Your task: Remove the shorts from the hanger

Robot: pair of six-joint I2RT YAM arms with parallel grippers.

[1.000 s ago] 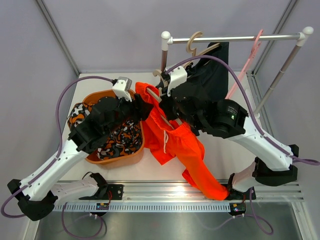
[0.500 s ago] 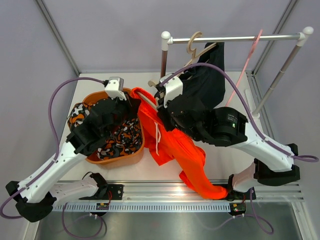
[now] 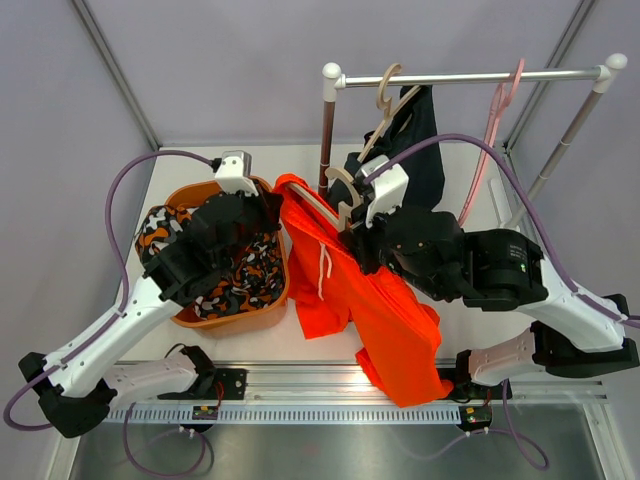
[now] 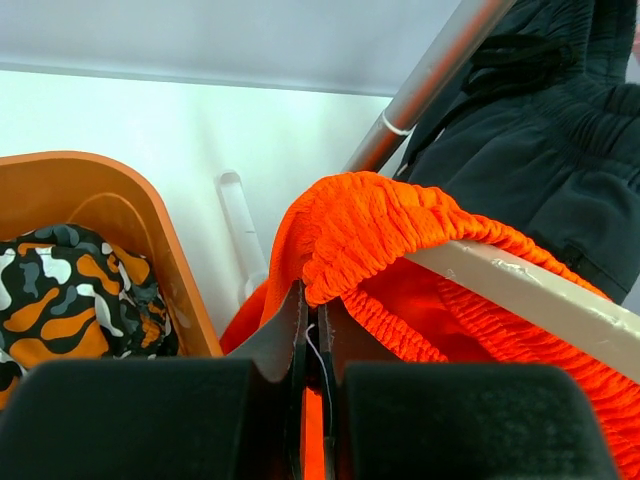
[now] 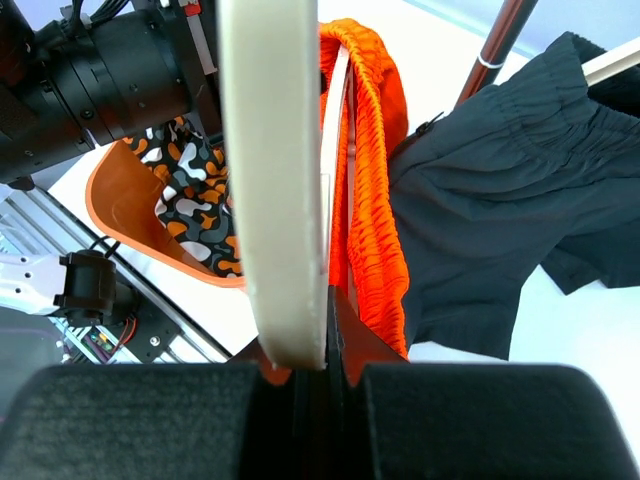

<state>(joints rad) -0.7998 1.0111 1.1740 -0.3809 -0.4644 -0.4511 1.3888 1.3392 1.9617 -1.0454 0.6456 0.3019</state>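
The bright orange shorts (image 3: 350, 290) hang over a beige hanger (image 3: 343, 192) above the table. My right gripper (image 3: 360, 232) is shut on that hanger (image 5: 275, 200), with the orange shorts (image 5: 375, 200) draped beside it. My left gripper (image 3: 274, 207) is shut on the orange waistband (image 4: 360, 225), which lies over the hanger bar (image 4: 530, 290). The dark navy shorts (image 3: 420, 130) hang on a second beige hanger on the rail. The camouflage shorts (image 3: 235, 280) lie in the orange basket (image 3: 190, 318).
The clothes rack has a rail (image 3: 470, 75) at the back, with its left pole (image 3: 327, 120) just behind the grippers. A pink empty hanger (image 3: 492, 125) hangs on the rail. The basket rim (image 4: 120, 200) is close under my left gripper.
My right arm has moved right and toward the front with the hanger. The orange shorts now stretch between the hanger and my left gripper, which has stayed near the basket.
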